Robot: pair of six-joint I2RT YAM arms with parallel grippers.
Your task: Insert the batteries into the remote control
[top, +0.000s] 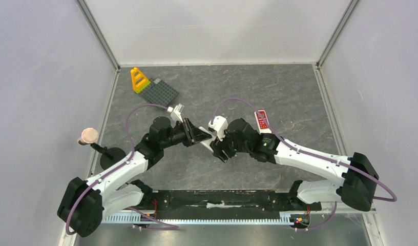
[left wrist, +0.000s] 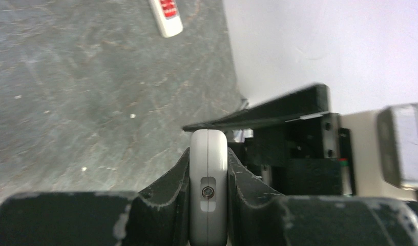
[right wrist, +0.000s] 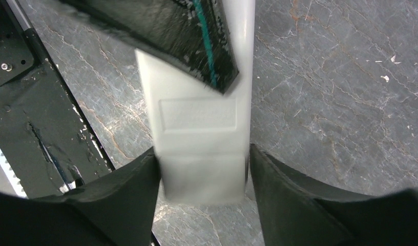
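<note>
Remote (left wrist: 208, 184) aloft, clamped in left gripper (left wrist: 208, 159)

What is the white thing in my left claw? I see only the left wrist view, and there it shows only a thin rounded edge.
Observer: A white plastic remote control; the right wrist view shows its flat back with a rectangular panel.
Operator: Where is the right claw?
Observer: The right claw straddles that remote's end, one finger on each side.
Operator: What lies beyond my picture?
Observer: The top view shows a grey studded plate with a yellow triangular block, in the far left corner.
</note>
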